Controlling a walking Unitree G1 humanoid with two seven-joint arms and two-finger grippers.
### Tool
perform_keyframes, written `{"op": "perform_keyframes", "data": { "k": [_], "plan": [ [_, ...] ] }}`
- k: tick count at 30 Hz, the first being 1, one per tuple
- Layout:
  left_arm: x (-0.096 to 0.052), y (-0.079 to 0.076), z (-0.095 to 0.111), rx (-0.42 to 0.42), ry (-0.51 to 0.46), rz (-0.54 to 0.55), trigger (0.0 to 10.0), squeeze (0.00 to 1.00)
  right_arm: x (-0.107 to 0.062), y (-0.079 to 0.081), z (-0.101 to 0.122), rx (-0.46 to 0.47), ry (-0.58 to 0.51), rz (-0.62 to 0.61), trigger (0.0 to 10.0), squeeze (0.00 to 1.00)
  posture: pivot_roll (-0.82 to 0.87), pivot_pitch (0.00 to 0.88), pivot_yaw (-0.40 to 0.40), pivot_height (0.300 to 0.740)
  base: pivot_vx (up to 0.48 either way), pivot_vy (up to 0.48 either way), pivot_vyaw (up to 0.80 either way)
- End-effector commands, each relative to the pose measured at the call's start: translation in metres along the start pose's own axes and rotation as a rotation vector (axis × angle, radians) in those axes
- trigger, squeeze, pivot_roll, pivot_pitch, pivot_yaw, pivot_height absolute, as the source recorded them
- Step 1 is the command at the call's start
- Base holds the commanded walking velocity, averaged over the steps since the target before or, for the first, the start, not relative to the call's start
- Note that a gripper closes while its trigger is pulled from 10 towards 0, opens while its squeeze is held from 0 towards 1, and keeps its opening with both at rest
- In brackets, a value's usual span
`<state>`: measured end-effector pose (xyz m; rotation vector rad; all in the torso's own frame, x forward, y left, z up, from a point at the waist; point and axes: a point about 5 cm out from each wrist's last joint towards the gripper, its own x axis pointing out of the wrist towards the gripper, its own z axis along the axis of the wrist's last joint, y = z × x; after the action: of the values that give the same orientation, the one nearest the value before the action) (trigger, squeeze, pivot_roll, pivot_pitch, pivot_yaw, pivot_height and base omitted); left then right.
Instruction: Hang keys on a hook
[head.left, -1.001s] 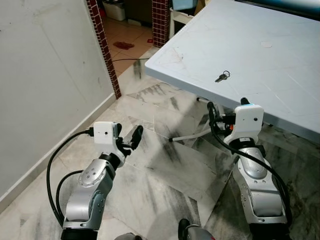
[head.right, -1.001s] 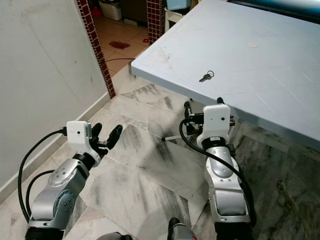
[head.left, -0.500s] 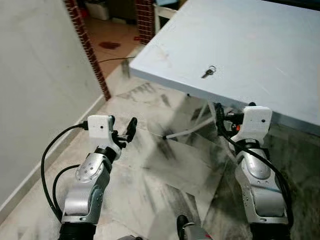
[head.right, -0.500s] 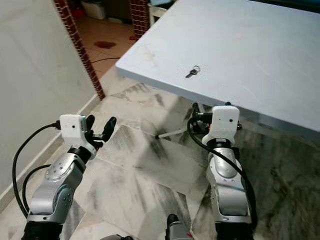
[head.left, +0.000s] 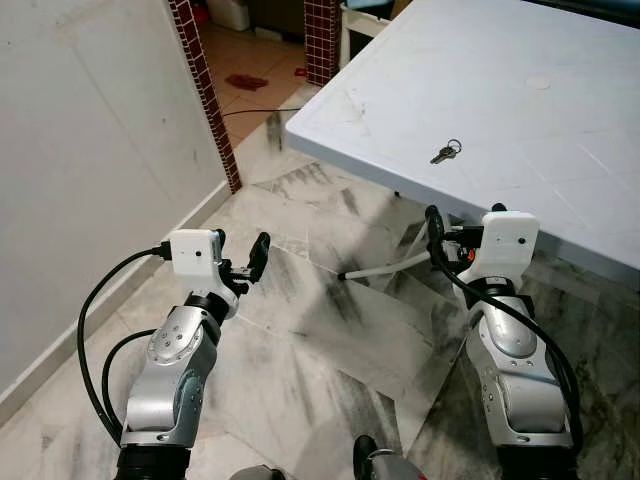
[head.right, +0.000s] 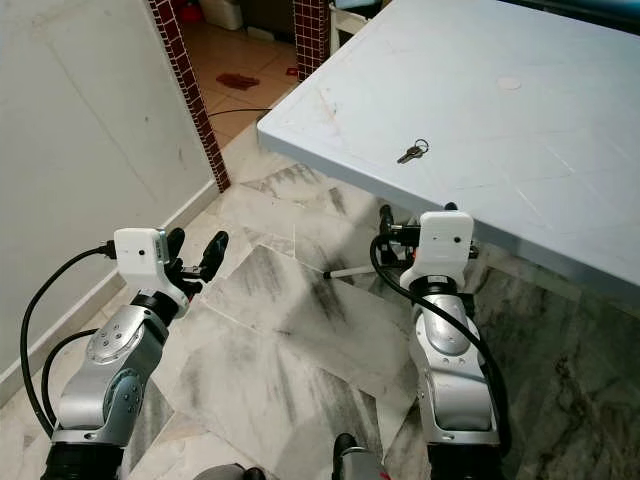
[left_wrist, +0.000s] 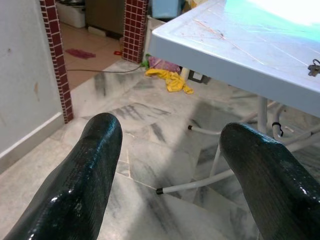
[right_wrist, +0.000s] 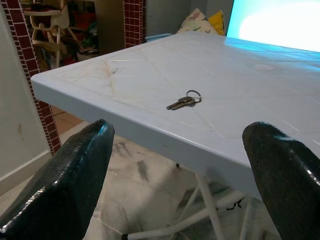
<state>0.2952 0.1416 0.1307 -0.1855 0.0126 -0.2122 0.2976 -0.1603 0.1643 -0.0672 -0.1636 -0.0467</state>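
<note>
Left eye view: a pale blue plastic counter (head.left: 520, 60) stands on a grey-veined marble floor (head.left: 320, 330). A plain white wall (head.left: 90, 150) runs along the robot's left and ends at a red brick-tiled pillar (head.left: 205, 90); a second such pillar (head.left: 322, 40) stands further back beside an orange-tiled room. One bunch of keys (head.left: 446, 152) lies flat on the counter, near its front edge. The left end effector (head.left: 243, 262) is held at counter height over the floor, well apart from the counter. The right arm's wrist camera box sits just in front of the counter's front edge, hiding part of its fingers.

Right eye view: the same scene, with the keys (head.right: 412, 152) ahead of the right arm. Two arms and one key bunch can be counted.

Left wrist view: the left end effector (left_wrist: 167, 150) has its two black fingers (left_wrist: 87, 170) spread wide with nothing between them. Beyond them are the floor, white counter legs and one yellow cloth (left_wrist: 170, 80) on the floor under the counter.

Right wrist view: the right end effector (right_wrist: 175, 142) has its fingers (right_wrist: 70, 175) wide apart and empty. The keys (right_wrist: 184, 100), on one ring, lie on the counter top ahead of them, untouched.
</note>
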Motion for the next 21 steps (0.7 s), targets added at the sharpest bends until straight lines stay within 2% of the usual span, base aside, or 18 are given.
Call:
{"op": "perform_keyframes", "data": {
  "k": [1, 17, 21],
  "plan": [
    [-0.0033, 0.0024, -0.0018, -0.001, 0.002, 0.008, 10.0, 0.0, -0.0001, 0.0002, -0.0036, 0.001, 0.02, 0.008, 10.0, 0.0, 0.0, 0.176, 0.055, 0.74, 0.0, 0.0, 0.0],
    [-0.0037, 0.0009, -0.0043, -0.007, 0.01, -0.001, 10.0, 0.0, 0.0064, -0.0029, 0.0019, 0.003, -0.002, -0.017, 10.0, 0.0, -0.01, 0.175, 0.052, 0.74, 0.0, 0.0, 0.0],
    [-0.004, 0.0006, -0.0043, -0.008, 0.01, -0.003, 10.0, 0.0, 0.0082, -0.0043, 0.003, 0.003, -0.007, -0.025, 10.0, 0.0, 0.0, 0.176, 0.052, 0.74, 0.255, 0.0, 0.0]
  ]
}}
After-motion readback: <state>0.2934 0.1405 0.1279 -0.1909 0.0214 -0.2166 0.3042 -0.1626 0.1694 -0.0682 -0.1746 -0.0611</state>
